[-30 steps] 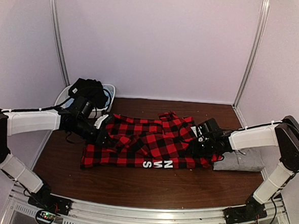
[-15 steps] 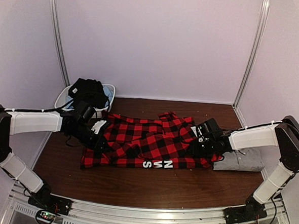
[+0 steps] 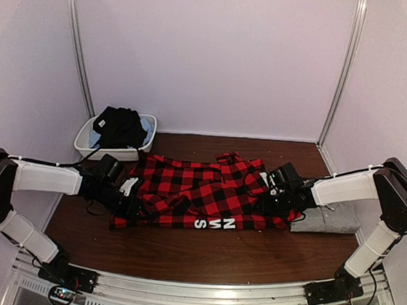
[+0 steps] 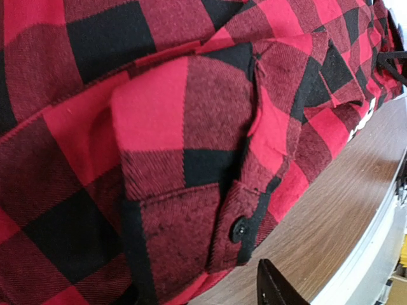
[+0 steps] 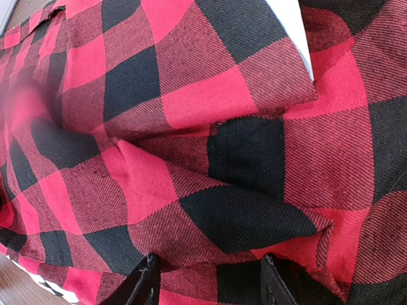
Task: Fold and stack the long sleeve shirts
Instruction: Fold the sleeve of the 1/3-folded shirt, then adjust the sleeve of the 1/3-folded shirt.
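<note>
Left claw (image 3: pixel 128 202) is backing away toward its own side, and it's partly apart. Right claw (image 5: pixel 208 283) is sitting spread on the flannel (image 3: pixel 201 190) lying between them. Loose cuff (image 4: pixel 191 254) just under the retreating one is looking likely to snag and undo that fold.

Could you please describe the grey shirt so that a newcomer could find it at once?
Start at the brown wooden table and follow the red-and-black check flannel across it to its right end. There, partly under the right arm, lies the grey shirt, folded flat. It alone is plain, with no check and no lettering.
</note>
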Robot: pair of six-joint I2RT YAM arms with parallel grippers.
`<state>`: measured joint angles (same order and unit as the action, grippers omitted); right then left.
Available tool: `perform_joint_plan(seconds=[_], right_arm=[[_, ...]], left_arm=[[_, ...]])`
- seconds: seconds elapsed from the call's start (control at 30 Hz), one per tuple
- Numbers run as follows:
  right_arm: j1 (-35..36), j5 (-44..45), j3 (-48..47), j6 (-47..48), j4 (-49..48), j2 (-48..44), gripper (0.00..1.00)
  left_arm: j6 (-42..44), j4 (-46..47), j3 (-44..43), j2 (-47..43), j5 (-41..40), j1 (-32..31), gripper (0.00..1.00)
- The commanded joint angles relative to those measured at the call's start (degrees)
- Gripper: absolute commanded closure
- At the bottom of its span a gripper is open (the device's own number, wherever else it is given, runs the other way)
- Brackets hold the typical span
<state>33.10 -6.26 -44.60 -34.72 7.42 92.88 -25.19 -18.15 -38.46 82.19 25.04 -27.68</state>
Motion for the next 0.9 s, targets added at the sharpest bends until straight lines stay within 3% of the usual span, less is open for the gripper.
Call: perform_joint_plan(seconds=[0.0, 0.33, 0.77, 0.87], right_arm=[[-0.15, -0.74, 0.59, -0.43, -1.49, 0.97, 0.46], [0.03, -1.04, 1.10, -0.73, -1.80, 0.48, 0.46], [0.44, -1.45, 1.82, -1.31, -2.58, 0.68, 0.46], [0.43, -1.11, 2.09, -1.14, -2.12, -0.13, 0.46]], left_arm=[[-6.05, 10.47, 2.98, -1.18, 3.07, 0.52, 0.50], [-11.02, 18.55, 5.47, -1.77, -1.64, 1.51, 0.64], [-11.68, 23.27, 5.12, 0.37, -1.19, 3.10, 1.00], [-10.67, 20.90, 4.18, -0.24, 0.43, 3.57, 1.00]])
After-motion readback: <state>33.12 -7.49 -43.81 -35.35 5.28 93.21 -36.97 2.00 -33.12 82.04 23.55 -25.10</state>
